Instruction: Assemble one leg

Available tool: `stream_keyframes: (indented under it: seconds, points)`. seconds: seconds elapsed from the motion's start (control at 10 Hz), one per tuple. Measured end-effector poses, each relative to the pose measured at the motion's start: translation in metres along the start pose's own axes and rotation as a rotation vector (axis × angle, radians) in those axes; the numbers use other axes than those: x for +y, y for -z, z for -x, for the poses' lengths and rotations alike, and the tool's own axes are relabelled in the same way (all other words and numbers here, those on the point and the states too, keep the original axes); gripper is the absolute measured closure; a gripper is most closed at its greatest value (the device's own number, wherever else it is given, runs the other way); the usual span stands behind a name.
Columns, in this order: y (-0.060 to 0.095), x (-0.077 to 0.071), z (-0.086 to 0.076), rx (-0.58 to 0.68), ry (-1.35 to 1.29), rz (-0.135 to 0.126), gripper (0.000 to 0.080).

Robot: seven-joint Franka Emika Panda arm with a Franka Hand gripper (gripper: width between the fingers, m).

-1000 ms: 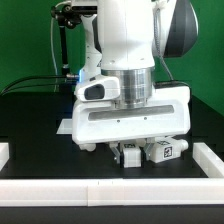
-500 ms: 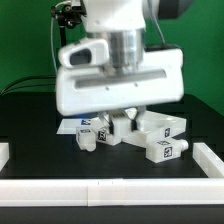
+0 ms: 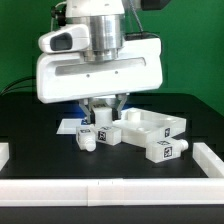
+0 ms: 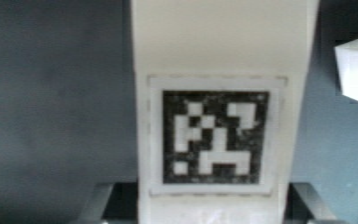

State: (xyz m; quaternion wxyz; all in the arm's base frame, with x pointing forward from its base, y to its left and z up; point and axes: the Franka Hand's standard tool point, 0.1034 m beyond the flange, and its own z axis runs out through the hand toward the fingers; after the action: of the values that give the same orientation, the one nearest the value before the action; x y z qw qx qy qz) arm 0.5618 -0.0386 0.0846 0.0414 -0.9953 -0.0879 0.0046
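Note:
My gripper [image 3: 106, 112] hangs over the middle of the black table and is shut on a leg [image 3: 105, 133], a stubby white post with a black-and-white tag, held level well above the table. In the wrist view this leg [image 4: 220, 90] runs straight out from between my fingers [image 4: 115, 200], tag facing the camera. The large flat white piece with round corner sockets [image 3: 155, 126] lies just to the exterior view's right of the held leg. A second leg [image 3: 166, 150] lies in front of it, and a third [image 3: 86, 141] lies to the left.
The marker board [image 3: 67, 126] lies flat behind the left leg. A low white wall [image 3: 110, 190] runs along the table's front, with raised ends at the left [image 3: 4, 152] and right [image 3: 212, 156]. A green backdrop stands behind.
My gripper has risen from low over the parts and moved to the exterior view's left. The leg now hangs between its fingers, and the flat socketed piece shows uncovered.

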Motion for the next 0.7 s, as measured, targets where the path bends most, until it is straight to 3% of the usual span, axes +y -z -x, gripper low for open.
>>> stream_keyframes:
  seconds: [0.2,0.3,0.5,0.7]
  points:
    - [0.000,0.000,0.000,0.000,0.000,0.000,0.0514]
    - [0.000,0.007,0.007,0.002,0.038,0.003,0.0514]
    - [-0.014,0.036,0.065,-0.009,0.114,0.021,0.0514]
    - [-0.041,0.069,0.116,0.016,0.149,0.074,0.0514]
